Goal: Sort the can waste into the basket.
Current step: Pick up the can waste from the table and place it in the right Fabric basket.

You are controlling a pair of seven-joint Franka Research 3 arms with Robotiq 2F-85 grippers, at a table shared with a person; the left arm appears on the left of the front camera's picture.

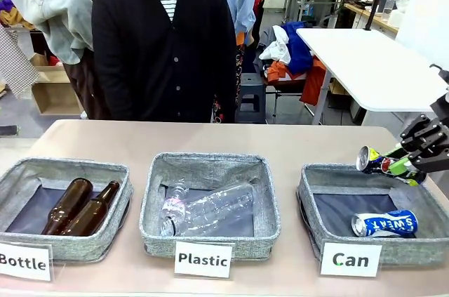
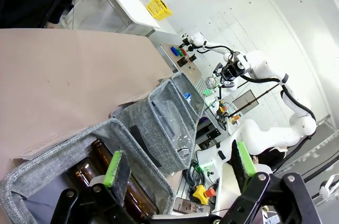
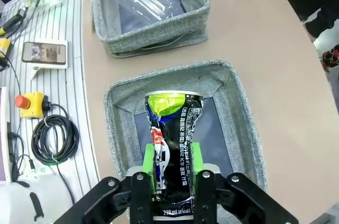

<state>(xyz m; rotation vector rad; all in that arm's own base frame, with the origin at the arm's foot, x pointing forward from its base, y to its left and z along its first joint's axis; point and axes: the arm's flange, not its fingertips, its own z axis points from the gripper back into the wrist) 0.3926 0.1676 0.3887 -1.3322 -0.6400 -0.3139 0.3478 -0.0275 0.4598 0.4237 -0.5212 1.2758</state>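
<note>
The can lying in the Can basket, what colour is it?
Blue and white can, clearest in the front view.

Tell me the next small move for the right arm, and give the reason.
Probably open the right gripper fully and let go. The dented black slim drink can lies between its green pads, directly above the grey fabric basket carded "Can", where the blue and white "SWEAT" can already lies. Dropped from here, it should land inside.
</note>
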